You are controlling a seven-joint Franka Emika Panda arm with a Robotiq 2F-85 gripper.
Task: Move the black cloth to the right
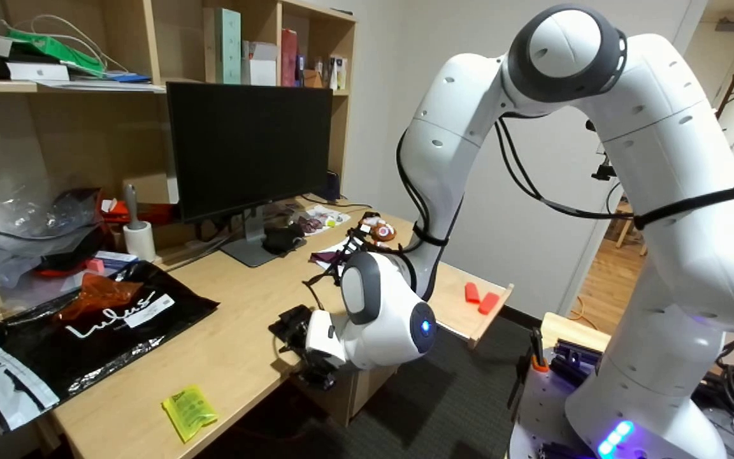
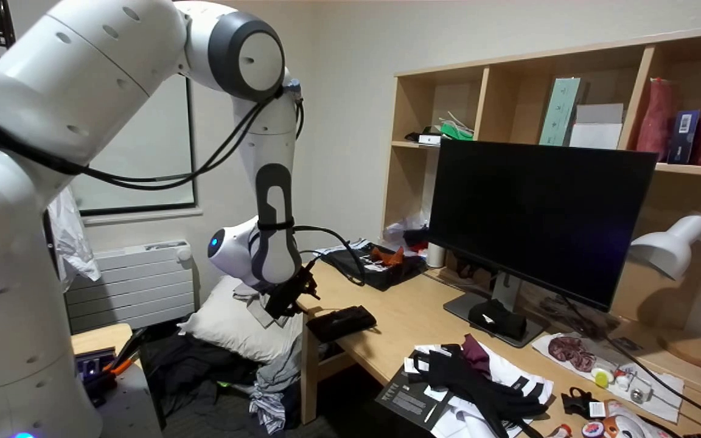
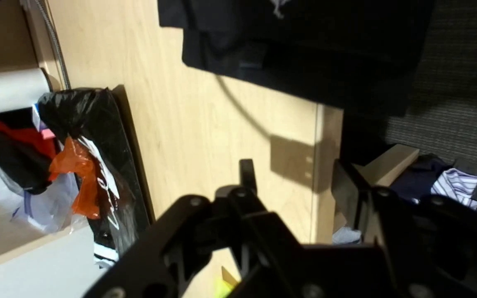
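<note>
The black cloth (image 2: 343, 323) lies across the front edge of the bench (image 2: 405, 316), part of it jutting out beyond. Near it, the fingers (image 3: 347, 194) stand apart — in the wrist view the bench's edge shows between them. A yellow packet (image 1: 190, 413) lies near that same edge; a black bag (image 1: 106, 347) lies at one end — a screen (image 1: 249, 146) stands toward the back.

Both exterior views share the desk (image 1: 239, 325); wrist view seems downward.
</note>
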